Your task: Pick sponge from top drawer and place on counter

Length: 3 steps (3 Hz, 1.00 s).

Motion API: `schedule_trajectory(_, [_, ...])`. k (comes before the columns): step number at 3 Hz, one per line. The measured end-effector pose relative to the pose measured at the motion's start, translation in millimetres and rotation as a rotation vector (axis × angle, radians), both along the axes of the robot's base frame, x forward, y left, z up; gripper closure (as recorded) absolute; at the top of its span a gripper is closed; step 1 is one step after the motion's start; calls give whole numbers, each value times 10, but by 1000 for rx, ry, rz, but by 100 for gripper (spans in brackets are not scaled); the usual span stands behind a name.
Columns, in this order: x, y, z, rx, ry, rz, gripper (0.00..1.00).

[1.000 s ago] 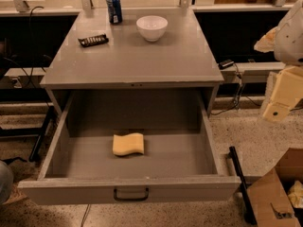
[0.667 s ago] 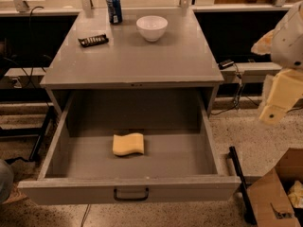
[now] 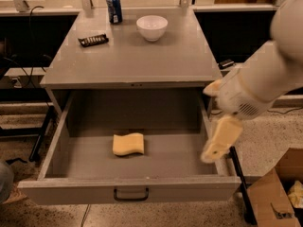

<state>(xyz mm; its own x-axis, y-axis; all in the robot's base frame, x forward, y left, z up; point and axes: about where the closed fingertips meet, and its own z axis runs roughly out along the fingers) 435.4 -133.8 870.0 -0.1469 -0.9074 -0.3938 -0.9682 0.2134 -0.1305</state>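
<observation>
Hanging over the right wall of the top drawer (image 3: pixel 71 192), the hand (image 3: pixel 220 139) sat low at the right of the view, a cream-coloured piece angled down and to the left. It was fully open. It gripped nothing that could be seen. The white arm (image 3: pixel 267 72) ran up from it to the upper right corner.

The drawer was pulled well out, with a dark pull handle (image 3: pixel 131 194) at the middle of its grey front panel. The sponge (image 3: pixel 128 144), pale yellow with wavy edges, lay flat on the drawer floor, a little left of centre, apart from every wall and well to the left of the hand.

Above the drawer, the grey bench (image 3: pixel 137 58) carried three things towards its far edge. A white bowl (image 3: pixel 152 27) stood upright right of centre. A blue can (image 3: pixel 113 7) stood upright behind and to the left of the bowl. A dark flat packet (image 3: pixel 93 40) lay near the left edge.

A cardboard box (image 3: pixel 274 197) stood open on the speckled floor at lower right, beside the drawer front.
</observation>
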Motion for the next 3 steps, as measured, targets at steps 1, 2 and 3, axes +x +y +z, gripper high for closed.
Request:
schedule_trajectory(1, [-32, 545, -490, 112, 20, 15, 0])
schedule_trajectory(2, [70, 601, -474, 126, -28, -2, 0])
schedule_trajectory(3, [70, 601, -473, 126, -28, -2, 0])
